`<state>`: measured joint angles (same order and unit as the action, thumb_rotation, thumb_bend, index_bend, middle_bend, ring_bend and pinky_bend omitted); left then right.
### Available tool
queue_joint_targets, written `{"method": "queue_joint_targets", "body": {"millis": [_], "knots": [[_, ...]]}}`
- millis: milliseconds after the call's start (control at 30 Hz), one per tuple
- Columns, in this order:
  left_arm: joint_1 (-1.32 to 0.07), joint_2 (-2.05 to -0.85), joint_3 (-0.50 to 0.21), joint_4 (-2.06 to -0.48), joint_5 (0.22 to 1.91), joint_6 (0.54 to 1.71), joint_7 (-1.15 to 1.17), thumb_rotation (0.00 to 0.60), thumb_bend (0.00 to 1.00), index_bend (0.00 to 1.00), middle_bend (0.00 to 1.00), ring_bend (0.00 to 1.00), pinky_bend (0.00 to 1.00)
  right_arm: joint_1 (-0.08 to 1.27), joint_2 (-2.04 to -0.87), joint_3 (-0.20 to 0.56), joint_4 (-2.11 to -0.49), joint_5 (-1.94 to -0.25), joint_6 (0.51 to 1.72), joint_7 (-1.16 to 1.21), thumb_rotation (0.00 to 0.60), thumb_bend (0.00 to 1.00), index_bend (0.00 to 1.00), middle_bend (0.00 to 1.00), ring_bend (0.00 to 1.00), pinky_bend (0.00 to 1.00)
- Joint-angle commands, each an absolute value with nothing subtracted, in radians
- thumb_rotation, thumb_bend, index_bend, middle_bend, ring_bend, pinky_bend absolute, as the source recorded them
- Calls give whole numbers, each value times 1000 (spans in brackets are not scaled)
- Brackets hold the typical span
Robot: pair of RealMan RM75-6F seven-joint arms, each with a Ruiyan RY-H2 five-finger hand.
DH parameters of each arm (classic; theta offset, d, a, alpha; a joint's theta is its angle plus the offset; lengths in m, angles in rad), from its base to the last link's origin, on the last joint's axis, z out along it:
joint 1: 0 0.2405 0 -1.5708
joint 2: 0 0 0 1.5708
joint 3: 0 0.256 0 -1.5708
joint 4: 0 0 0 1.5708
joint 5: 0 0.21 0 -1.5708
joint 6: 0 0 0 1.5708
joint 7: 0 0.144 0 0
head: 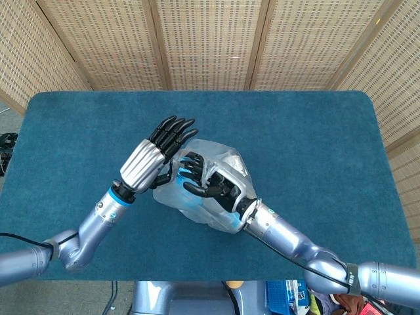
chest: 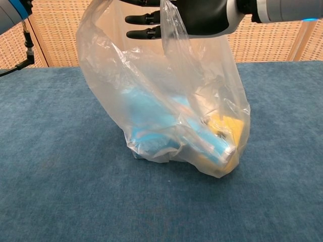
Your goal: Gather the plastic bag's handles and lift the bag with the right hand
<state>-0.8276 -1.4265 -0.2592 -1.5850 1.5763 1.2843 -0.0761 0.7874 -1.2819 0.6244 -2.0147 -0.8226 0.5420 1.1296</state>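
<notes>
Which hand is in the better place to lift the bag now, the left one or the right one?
The right hand. It is open through a handle of the plastic bag, whose film is drawn up toward it. The left hand is beside the bag with fingers extended, the bag's other handle caught between its thumb and fingers.

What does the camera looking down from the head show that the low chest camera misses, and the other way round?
Only the head view shows the left hand, held open beside the bag, and the whole blue table with the woven screens behind. Only the chest view shows the yellow item in the bag, beside the light blue one, with the bag's bottom near the table. Both show the plastic bag and the right hand through one handle.
</notes>
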Motion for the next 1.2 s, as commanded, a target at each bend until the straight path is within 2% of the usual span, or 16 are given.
{"method": "queue_joint_targets", "body": {"millis": [33,367,1200], "knots": [[-829,-1432,-261,-1579,1577,1286,-74,600,848,0,0,0,0,786,-1286,627,-2017,-816,538,1122,600,384,129,227,46,38],[-832,-1441,-271,-1550,1576,1299,-80,600,848,0,0,0,0,795,-1306,609,-2011,-798,507,1076,600,383,128,228,45,37],[-841,-1478,-262,-1543,1564,1283,-104,600,848,0,0,0,0,796,-1372,640,-1996,-763,522,1035,600,383,75,189,40,42]]}}
